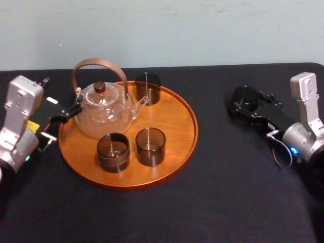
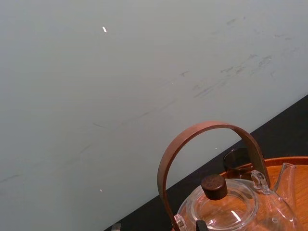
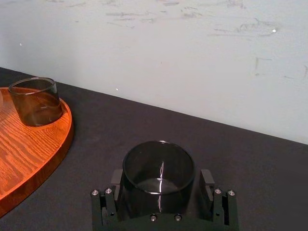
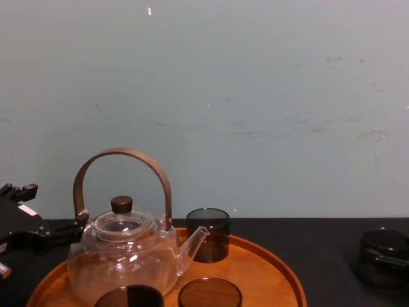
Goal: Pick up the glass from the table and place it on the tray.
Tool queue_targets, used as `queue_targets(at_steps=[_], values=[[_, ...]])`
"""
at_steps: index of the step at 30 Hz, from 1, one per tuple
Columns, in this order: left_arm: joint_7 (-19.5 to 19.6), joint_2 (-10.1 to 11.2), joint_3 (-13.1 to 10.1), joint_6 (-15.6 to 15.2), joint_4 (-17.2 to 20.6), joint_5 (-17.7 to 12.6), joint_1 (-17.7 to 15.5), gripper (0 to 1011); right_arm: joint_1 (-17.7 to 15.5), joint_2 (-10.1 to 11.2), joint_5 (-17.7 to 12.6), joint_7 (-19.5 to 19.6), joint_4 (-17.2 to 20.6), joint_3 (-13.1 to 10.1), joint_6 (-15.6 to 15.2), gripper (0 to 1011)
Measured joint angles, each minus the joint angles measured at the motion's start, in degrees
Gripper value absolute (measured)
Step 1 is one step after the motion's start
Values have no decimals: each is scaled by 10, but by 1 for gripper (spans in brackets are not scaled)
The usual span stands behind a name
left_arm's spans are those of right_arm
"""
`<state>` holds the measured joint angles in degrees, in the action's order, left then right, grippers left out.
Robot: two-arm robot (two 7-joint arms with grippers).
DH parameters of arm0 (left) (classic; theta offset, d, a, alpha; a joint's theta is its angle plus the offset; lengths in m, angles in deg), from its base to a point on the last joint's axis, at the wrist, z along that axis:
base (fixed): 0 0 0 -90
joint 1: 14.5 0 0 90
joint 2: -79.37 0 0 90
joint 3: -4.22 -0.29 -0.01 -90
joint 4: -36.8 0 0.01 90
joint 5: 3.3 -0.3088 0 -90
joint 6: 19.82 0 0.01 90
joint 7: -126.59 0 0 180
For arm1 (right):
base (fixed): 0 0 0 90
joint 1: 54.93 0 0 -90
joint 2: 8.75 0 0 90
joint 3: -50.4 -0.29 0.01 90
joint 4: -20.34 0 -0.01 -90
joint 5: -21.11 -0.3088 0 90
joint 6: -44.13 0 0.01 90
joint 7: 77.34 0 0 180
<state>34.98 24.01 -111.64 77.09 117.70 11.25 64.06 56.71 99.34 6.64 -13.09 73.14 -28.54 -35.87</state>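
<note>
A dark smoked glass point(image 1: 246, 97) stands on the black table point(image 1: 228, 197) well to the right of the tray point(image 1: 174, 124). My right gripper point(image 1: 243, 105) is open around the glass. The right wrist view shows the glass point(image 3: 159, 166) standing between both fingers point(image 3: 104, 204), on the table. From the chest, glass point(image 4: 382, 242) and right gripper point(image 4: 383, 261) sit at the far right. The round wooden tray point(image 4: 268, 272) holds a teapot and three more dark glasses. My left gripper point(image 1: 72, 111) hovers open at the tray's left rim, beside the teapot.
A glass teapot point(image 1: 104, 109) with a brown arched handle point(image 2: 207, 130) fills the tray's left part. Dark glasses stand at the tray's back point(image 1: 148, 88) and front point(image 1: 150, 146), point(image 1: 113, 152). Bare wood lies on the tray's right side. A pale wall runs behind the table.
</note>
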Motion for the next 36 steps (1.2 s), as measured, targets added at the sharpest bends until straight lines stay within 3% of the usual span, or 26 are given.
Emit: queue_targets(at_steps=[17,36], values=[[0,0,0,0,0,0,0,1010,53,-17,-3,-19,-81,13,8,1002],[0,0,0,0,0,0,0,1010,57,-18,0,-18,-87,15,7,999]])
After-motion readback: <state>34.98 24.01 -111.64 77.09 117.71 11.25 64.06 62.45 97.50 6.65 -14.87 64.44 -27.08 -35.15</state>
